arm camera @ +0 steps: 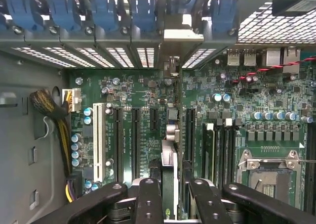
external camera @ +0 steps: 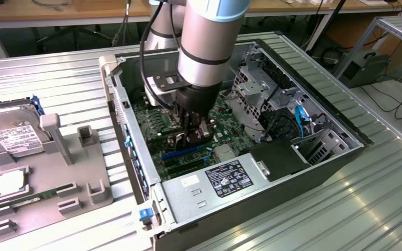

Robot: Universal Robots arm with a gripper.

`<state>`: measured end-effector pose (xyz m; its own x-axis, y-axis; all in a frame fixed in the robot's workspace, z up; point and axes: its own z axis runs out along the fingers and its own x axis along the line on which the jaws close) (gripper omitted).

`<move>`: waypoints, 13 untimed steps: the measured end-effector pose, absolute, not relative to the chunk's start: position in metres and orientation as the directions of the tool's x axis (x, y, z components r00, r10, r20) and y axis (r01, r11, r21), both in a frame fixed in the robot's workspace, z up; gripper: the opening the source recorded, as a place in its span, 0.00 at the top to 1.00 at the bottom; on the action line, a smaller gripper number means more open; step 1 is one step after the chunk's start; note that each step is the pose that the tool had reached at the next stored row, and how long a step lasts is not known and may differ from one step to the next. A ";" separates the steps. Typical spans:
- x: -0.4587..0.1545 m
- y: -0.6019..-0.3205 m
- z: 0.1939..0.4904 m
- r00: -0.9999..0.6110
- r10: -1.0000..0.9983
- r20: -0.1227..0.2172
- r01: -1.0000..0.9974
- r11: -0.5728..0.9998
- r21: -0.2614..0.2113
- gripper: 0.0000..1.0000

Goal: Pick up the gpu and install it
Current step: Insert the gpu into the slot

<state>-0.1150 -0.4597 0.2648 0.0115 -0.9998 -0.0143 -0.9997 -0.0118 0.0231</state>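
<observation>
1. The grey cylindrical robot arm (external camera: 204, 42) reaches straight down into the open black computer case (external camera: 313, 162).
2. Its black gripper (external camera: 190, 133) pinches the thin dark gpu card (arm camera: 169, 182) edge-on between the fingers (arm camera: 148, 199).
3. The card stands upright just above the green motherboard (arm camera: 237, 110), among its long expansion slots.

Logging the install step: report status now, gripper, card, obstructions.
Gripper shut on the gpu, low inside the open computer case. Card edge-on over the motherboard slots, bracket toward the rear slot covers. Nothing visibly blocking beneath it.
</observation>
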 end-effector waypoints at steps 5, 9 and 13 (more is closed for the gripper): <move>-0.115 -0.461 0.258 0.011 -1.000 -0.014 -1.000 -0.012 0.023 0.74; -0.119 -0.461 0.257 0.012 -1.000 -0.014 -1.000 -0.012 0.023 0.74; -0.119 -0.460 0.257 0.011 -1.000 -0.014 -0.999 -0.012 0.034 0.74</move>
